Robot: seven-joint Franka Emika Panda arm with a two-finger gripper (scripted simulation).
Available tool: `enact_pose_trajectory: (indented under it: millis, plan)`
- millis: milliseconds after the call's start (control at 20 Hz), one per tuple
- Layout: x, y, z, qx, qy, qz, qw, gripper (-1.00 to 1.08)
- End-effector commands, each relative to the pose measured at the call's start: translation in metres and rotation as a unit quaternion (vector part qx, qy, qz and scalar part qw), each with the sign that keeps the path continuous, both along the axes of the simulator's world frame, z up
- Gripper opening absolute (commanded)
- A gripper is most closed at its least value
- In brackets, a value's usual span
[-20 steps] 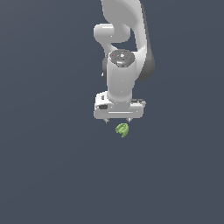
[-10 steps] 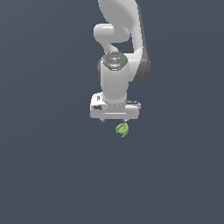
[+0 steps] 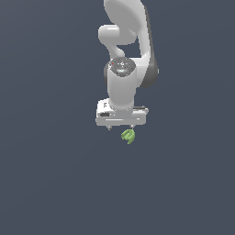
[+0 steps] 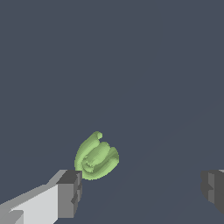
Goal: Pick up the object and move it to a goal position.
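The object [image 3: 128, 136] is a tiny light-green claw-like piece with short prongs, lying on the dark grey floor. The white gripper [image 3: 120, 127] hangs over it, pointing down, and the object sits just below the finger on the exterior view's right. In the wrist view the gripper [image 4: 141, 190] is wide open and empty. The object [image 4: 97, 156] lies right beside the tip of one grey finger [image 4: 69, 192], not between the two. The other finger [image 4: 213, 187] is far off to the side.
The white arm [image 3: 126, 41] rises behind the gripper. A plain dark grey floor [image 3: 46, 174] surrounds the object, and no other objects show.
The gripper has shifted slightly toward the exterior view's left, then settled a little lower. The green object has not moved. The fingers stay open.
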State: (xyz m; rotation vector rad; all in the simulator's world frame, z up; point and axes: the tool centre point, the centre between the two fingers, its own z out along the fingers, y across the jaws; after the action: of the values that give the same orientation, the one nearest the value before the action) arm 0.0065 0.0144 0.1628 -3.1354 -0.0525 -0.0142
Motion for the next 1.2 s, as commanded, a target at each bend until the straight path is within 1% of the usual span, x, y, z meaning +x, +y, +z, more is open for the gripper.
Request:
enact_pose_trajectory:
  millis: [0,250,450,600,850,1150]
  plan:
    - [-0.001,0.002,-0.004,-0.001,0.000,0.020,0.9998,1.00]
    - [-0.006,0.009,-0.016,-0.003,0.001,0.077,0.9970,1.00]
    - [-0.010,0.017,-0.029,-0.005,0.002,0.137,0.9906,1.00]
    - [-0.015,0.024,-0.039,-0.006,0.003,0.186,0.9825,1.00]
    - [-0.022,0.034,-0.053,-0.006,0.004,0.262,0.9650,1.00]
    - [-0.028,0.044,-0.066,-0.005,0.003,0.326,0.9453,1.00]
